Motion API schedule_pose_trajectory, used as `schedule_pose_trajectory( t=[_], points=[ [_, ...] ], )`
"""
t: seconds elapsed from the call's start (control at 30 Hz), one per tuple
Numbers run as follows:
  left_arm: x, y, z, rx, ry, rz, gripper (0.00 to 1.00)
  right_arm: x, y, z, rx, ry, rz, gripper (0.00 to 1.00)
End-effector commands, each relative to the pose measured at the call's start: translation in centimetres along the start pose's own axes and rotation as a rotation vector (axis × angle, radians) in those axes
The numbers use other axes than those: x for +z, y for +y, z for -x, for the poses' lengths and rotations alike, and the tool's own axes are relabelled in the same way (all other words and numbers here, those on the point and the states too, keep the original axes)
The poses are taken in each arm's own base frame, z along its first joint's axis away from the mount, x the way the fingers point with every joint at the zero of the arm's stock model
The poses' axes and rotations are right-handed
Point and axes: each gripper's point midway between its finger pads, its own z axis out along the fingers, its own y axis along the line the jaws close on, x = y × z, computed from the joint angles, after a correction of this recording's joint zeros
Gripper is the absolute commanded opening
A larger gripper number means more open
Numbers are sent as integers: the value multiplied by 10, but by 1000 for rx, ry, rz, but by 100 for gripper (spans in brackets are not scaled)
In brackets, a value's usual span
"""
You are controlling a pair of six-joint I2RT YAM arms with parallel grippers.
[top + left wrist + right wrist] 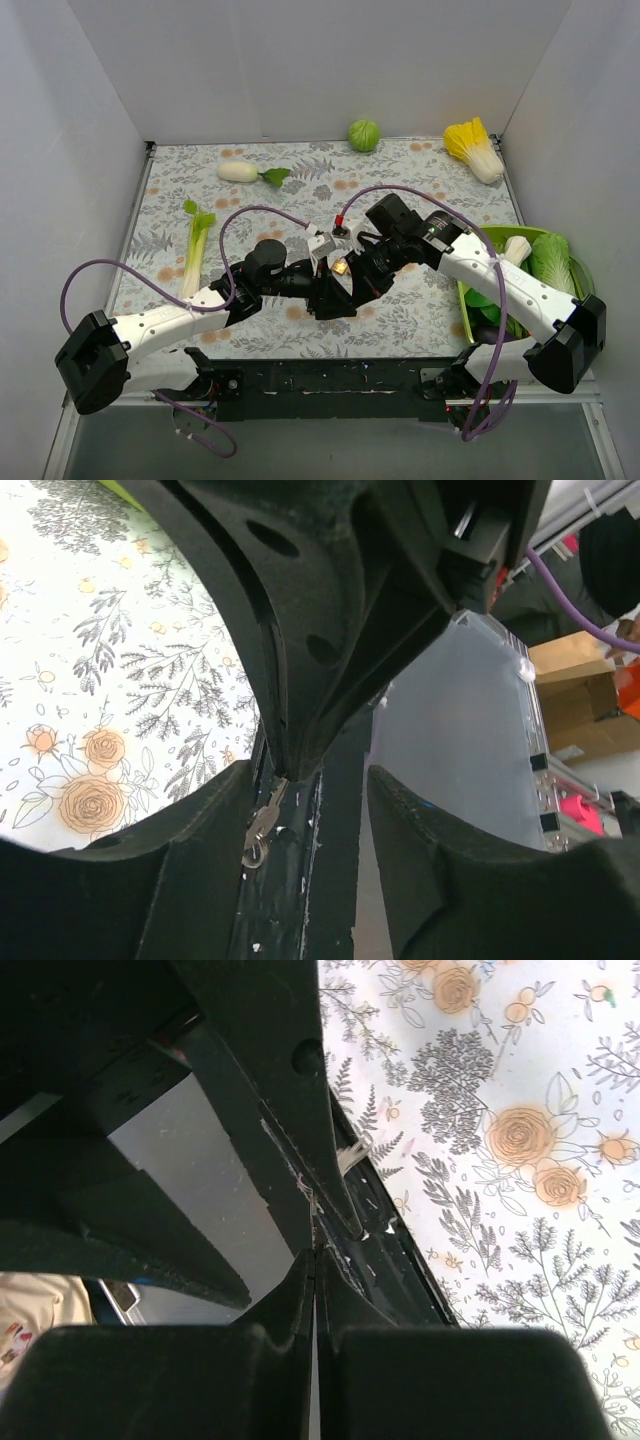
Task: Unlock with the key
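Task thing: small silver key (258, 830), lower centre of the left wrist view. It hangs head-down from the tip of the right gripper (315, 1255). It's blurry, so I call it a key by shape.
Right gripper: fingers pressed flat together, with no gap in its own view. I judge it pinches the key by the blade, leaving the head free for the left gripper.
Left gripper (310, 777): fingers well apart, and I see nothing clamped. The right one's tip and the key sit in the gap between them.
Lock: unsure. A small brass-coloured piece (340, 267) sits mid-frame in the top view, where the two wrists meet, and could be the padlock. Neither wrist view shows it, so I can't tell what supports it.
Arm pose: both wrists are nose to nose over the floral-print tablecloth (420, 300). My guess is that the right one hands the key to the left.
Stage: handover, I think. I can see no keyhole with the key in it.
Risk: a thin key in a flat pinch may twist when turned.
Clutter: long green leek (196, 250) at left, white radish (238, 171) at upper left, green plastic basket (500, 233) of leafy vegetables at right. All are well apart from the work and not involved.
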Motion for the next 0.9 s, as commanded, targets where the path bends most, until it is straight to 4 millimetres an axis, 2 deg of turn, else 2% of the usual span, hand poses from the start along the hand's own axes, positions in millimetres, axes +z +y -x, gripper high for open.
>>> schedule_pose_trajectory(
  t=[0.0,0.1,0.5,0.6,0.73,0.87],
  points=[
    [-7,-27,0,13,38,-134,44,-6,14,-3,-49,-13,91,1],
    [-9,-28,0,19,40,-135,34,-7,15,-5,-45,-11,100,1],
    [-9,-19,-11,-13,75,-110,35,-13,21,-3,-52,-31,141,1],
    [-9,-20,-9,-9,67,-116,28,-13,22,-3,-54,-31,147,1],
    [-10,-19,-11,-18,73,-111,27,-14,21,-4,-53,-27,145,1],
    [-11,-20,-11,-18,63,-114,20,-14,22,-4,-52,-30,152,1]
  ],
)
